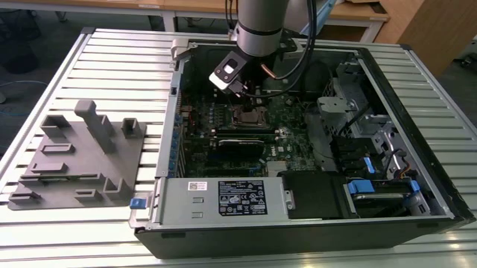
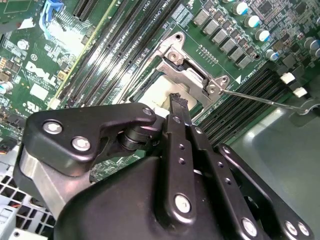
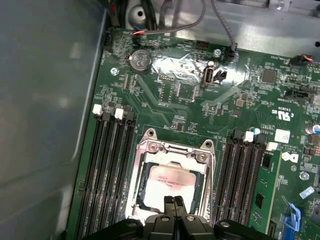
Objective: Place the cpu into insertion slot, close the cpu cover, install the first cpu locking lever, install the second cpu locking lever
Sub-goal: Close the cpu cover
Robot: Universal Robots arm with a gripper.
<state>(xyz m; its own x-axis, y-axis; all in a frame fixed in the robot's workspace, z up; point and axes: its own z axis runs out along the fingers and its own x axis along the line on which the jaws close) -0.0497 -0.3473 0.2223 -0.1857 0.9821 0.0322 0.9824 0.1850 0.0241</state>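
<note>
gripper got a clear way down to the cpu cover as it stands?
Probably yes: the gripper hangs right over the cpu cover, nothing lies between them, and the memory slots sit off to either side.

**First wrist view, contents**

- Green circuit board (image 3: 200, 110): spread across the picture and bordered along one side by a grey case wall (image 3: 45, 125).
- Cpu (image 3: 167, 182): the silver-grey top is seen through the centre window of the cpu cover (image 3: 172, 149), which is laid flat around it.
- Gripper (image 3: 174, 201): black, with the fingers drawn together. The tips are held over one edge of the cpu; contact cannot be told.
- Memory slots (image 3: 112, 170): long black rows are set on both sides of the cover.
- Coin cell (image 3: 141, 60): round and silver, mounted near the board's edge.
- Cables (image 3: 175, 22): grey, looped beyond the board.
- Blue clip (image 3: 291, 222): placed at the picture's lower right corner.
</note>
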